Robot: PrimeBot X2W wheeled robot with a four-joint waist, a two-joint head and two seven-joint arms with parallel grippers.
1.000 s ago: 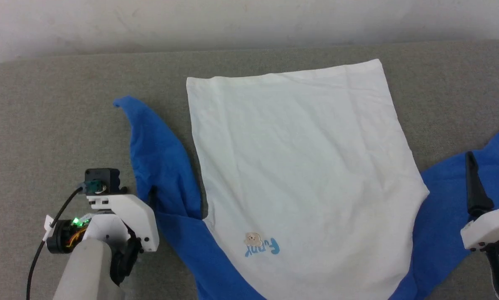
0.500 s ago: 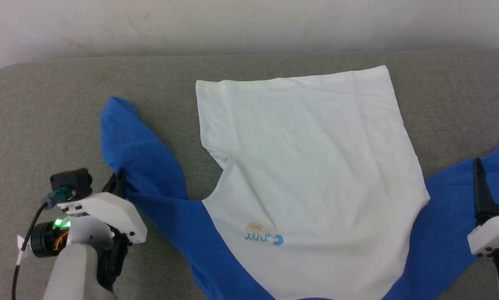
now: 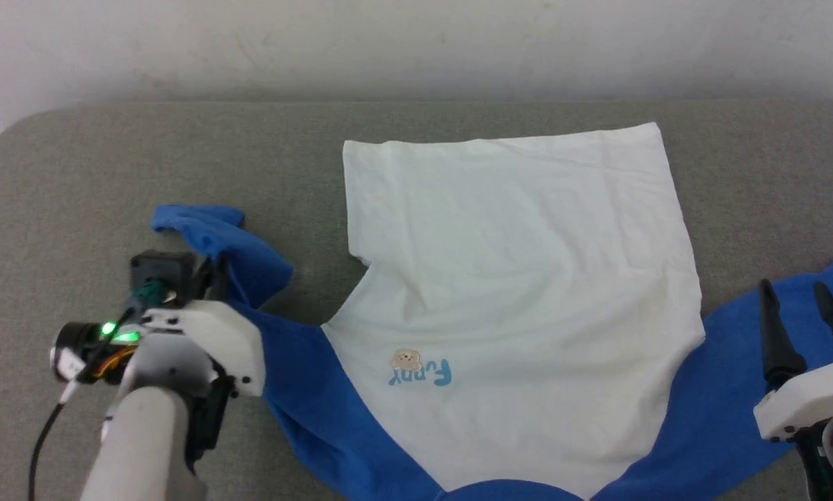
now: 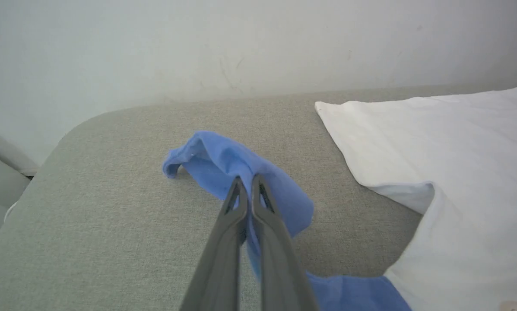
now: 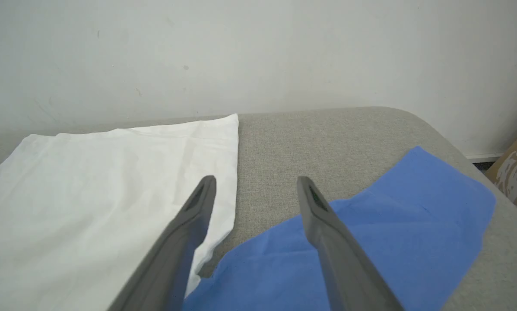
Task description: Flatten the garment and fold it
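While my left end effector (image 4: 247, 178) pinches the blue sleeve (image 4: 210, 157) of the garment (image 3: 513, 278), my right end effector (image 5: 256, 180) hangs open. It looks light and floppy, so I'd grip near the cuffs.

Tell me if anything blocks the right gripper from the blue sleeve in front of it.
Nothing visible does. The right gripper, jaws open, points straight at the right sleeve of the garment, with no object between them.

The garment (image 3: 520, 278) lies print-up on the grey bench (image 3: 75, 174), hem toward the far edge. The left gripper (image 3: 214, 270) pinches one blue sleeve (image 3: 200, 226) (bunched near the left edge). The right gripper (image 3: 799, 309), jaws apart, is over the other sleeve (image 3: 729, 390).
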